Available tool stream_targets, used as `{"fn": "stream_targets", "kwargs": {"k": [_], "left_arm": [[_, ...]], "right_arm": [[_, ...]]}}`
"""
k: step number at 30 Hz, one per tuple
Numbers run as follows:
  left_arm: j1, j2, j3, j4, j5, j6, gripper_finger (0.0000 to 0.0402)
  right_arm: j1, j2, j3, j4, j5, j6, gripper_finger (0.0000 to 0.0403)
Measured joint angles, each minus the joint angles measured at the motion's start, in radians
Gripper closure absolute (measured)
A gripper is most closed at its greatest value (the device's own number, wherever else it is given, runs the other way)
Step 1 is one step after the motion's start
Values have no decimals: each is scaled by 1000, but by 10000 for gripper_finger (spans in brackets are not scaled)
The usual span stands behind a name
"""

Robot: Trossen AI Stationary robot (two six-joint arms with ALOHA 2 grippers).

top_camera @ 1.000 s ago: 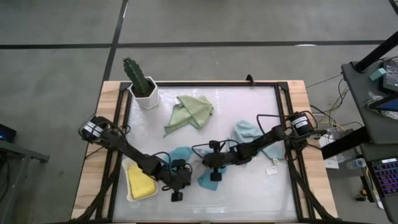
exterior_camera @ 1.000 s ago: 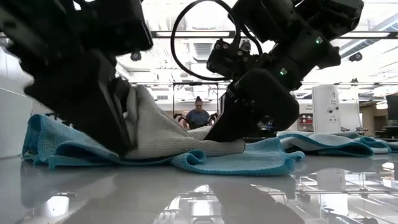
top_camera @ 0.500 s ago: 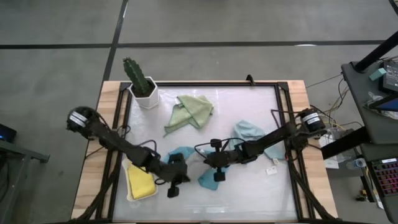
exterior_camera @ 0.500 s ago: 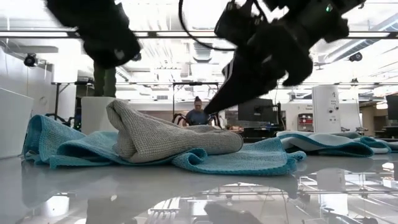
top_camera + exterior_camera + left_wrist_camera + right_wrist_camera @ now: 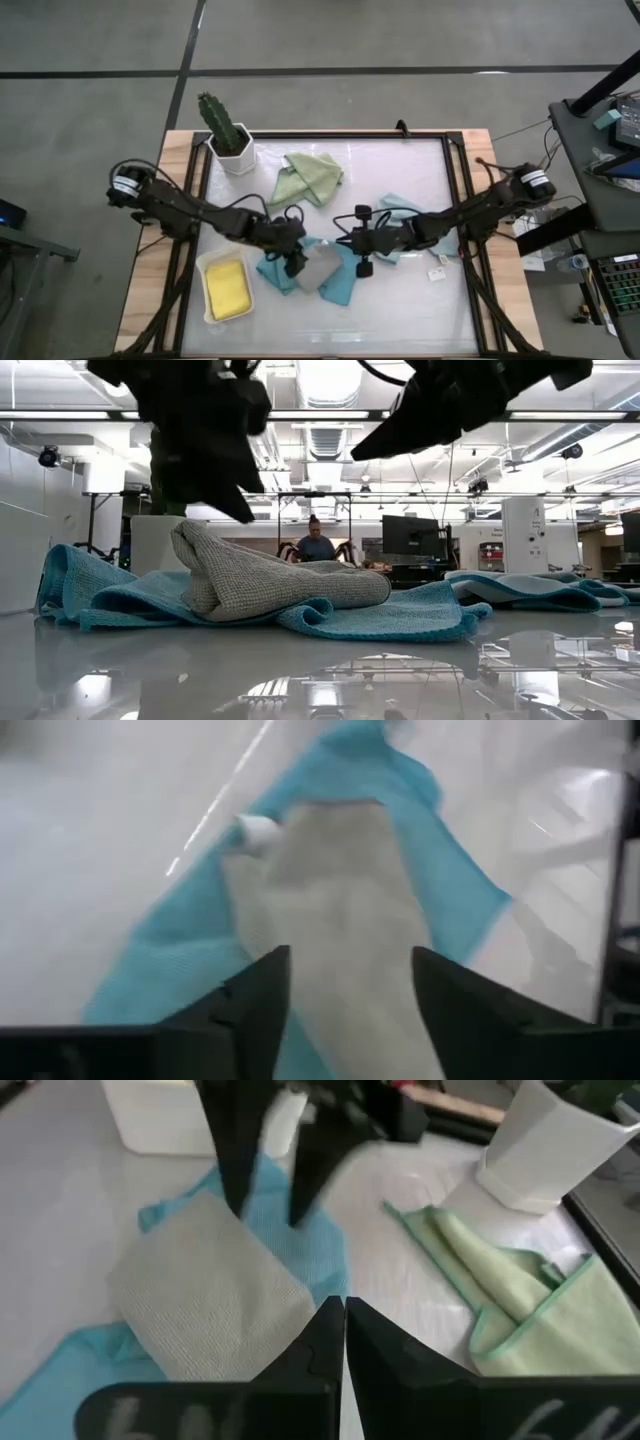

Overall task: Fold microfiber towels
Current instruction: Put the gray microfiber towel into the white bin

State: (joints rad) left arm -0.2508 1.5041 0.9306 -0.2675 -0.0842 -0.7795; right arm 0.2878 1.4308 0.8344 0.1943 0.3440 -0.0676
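Note:
A folded grey towel lies on a spread teal towel near the table's middle. My left gripper hangs open just above the grey towel's left end, touching nothing. My right gripper is shut and empty, raised above the towel's right side. A sage green towel lies crumpled farther back. A pale blue towel lies partly under my right arm. A yellow towel rests folded in the white tray.
A cactus in a white pot stands at the far left corner. A small white tag lies near the right edge. The tray sits at the near left. A black frame rims the white tabletop. A person sits in the room beyond.
Both grippers have let go of the grey towel and risen clear of it. The left one has gone toward the far edge, the right one mostly straight up. The grey towel, lying between them before, still lies folded over on the teal towel.

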Motion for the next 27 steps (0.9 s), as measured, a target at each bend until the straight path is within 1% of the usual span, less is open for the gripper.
{"fn": "stream_targets", "kwargs": {"k": [2, 4, 8, 11, 17, 21, 25, 27], "left_arm": [[23, 10, 1, -2, 2, 0, 180], [44, 27, 4, 6, 5, -9, 163], [70, 75, 4, 5, 5, -73, 161], [68, 119, 5, 19, 8, -78, 168], [63, 200, 30, 96, 75, -78, 188], [53, 239, 48, 111, 105, -71, 205], [37, 265, 55, 114, 113, -70, 229], [28, 270, 54, 121, 114, -56, 251]], "right_arm": [[-3, -12, -26, 29, 0, 0, 394], [-5, -17, -47, 62, -1, -1, 394], [-10, -15, -66, 81, -1, 0, 394], [-11, -9, -68, 81, -2, 3, 394], [-11, -8, -70, 81, -2, 2, 394], [-11, -8, -70, 80, -2, 0, 394], [-11, -8, -70, 81, -2, -1, 394], [-13, -8, -70, 80, -2, -3, 394]]}}
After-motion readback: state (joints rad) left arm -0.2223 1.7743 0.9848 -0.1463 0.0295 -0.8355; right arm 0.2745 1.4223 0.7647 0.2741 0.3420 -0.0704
